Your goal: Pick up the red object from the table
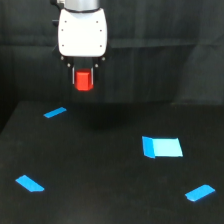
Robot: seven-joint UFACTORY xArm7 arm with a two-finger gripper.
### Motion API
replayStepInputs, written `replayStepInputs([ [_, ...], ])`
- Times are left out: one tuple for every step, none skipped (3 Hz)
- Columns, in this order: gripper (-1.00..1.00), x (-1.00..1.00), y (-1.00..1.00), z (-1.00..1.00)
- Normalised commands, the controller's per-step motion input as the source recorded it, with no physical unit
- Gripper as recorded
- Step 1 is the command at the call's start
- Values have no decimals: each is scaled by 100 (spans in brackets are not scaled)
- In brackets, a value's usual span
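The red object [83,81] is a small bright red-orange block held between the two dark fingers of my gripper [83,80]. It hangs in the air under the white gripper head [82,32], well above the black table [110,195]. The gripper is shut on the block, near the top left of the exterior view, above the table's far edge.
Several flat bright blue patches lie on the table: a thin one at the far left [55,112], a rectangular one right of centre [162,147], one at the near left [30,183] and one at the near right [199,192]. A dark backdrop stands behind.
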Motion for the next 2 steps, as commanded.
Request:
replayStepInputs([
  [-100,-8,-12,4],
  [-98,-3,4,0],
])
